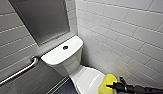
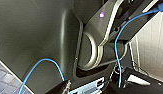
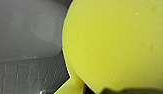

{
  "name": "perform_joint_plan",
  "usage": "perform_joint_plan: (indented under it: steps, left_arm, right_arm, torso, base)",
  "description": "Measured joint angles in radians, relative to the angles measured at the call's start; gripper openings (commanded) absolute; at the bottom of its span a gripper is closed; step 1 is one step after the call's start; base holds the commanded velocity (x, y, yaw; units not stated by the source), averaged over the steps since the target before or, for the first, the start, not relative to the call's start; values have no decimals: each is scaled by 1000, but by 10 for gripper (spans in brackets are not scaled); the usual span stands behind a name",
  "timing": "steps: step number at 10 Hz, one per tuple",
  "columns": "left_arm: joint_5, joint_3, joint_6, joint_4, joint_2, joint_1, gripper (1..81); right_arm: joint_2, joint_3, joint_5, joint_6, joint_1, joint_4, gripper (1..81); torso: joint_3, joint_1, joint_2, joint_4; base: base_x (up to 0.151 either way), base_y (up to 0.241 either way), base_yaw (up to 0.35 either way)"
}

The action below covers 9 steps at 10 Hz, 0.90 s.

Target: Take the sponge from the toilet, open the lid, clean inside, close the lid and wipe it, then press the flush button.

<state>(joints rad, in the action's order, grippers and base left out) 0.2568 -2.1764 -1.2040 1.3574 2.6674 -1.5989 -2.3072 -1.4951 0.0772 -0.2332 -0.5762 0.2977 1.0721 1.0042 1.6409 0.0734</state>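
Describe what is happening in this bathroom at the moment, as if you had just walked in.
The robot's right gripper holds the yellow sponge over the shut lid of the toilet. Whether the sponge touches the lid cannot be told. The flush button sits in the tank top with nothing on it. A metal grab bar is fixed to the wall beside it.

The toilet (image 1: 62,57) is gleaming as glossy white ceramic, and the lid (image 1: 87,78) at five o'clock of the tank is looking equally smooth. The sponge (image 3: 117,45) is showing matt, finely pitted yellow foam. At eight o'clock the grab bar (image 1: 19,72) is shining as polished metal, and the wall tiles (image 1: 127,30) are looking glazed.
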Motion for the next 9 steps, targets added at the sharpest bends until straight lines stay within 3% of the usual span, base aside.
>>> perform_joint_plan:
  steps: [3, 6, 9]
  left_arm:
    - [0, 0, 0, -1, 3, 5, 811]
    - [1, 0, 0, -1, 6, 6, 811]
    - [0, 0, 0, -1, 6, 5, 811]
  right_arm:
    - [-219, -297, 116, -4, 97, -14, 10]
    - [-474, -511, 200, -8, 141, -27, 10]
    - [-642, -686, 258, -12, 164, -48, 10]
  torso:
    - [0, 0, 0, 0]
    - [0, 0, 0, 0]
    - [0, 0, 0, 0]
  base:
    - [0, 0, 0]
    - [0, 0, 0]
    - [0, 0, 0]
